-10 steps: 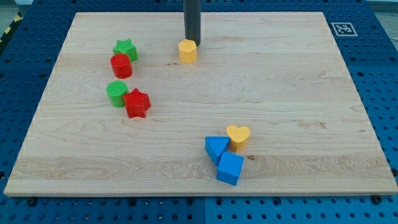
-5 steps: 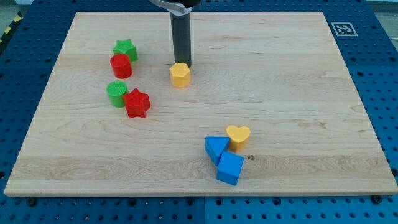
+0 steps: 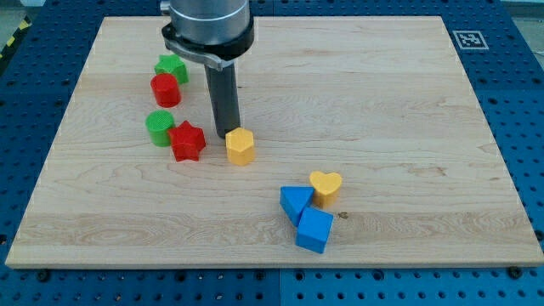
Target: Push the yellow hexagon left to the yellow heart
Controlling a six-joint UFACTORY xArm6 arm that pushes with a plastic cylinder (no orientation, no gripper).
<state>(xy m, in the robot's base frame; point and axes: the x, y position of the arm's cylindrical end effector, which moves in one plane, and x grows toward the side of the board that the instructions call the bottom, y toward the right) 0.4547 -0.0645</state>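
Note:
The yellow hexagon (image 3: 240,146) sits on the wooden board left of centre. My tip (image 3: 228,133) touches its upper-left side, just above it in the view. The yellow heart (image 3: 325,185) lies toward the view's lower right, apart from the hexagon, resting against a blue triangle (image 3: 296,203) and above a blue cube (image 3: 314,229).
A red star (image 3: 187,140) lies just left of the hexagon, touching a green cylinder (image 3: 159,127). A red cylinder (image 3: 166,89) and a green star (image 3: 171,68) sit higher at the left. The arm's body hangs over the board's top left.
My tip has moved down the view and slightly left, pushing the yellow hexagon from near the board's top to beside the red star. The other blocks have not moved.

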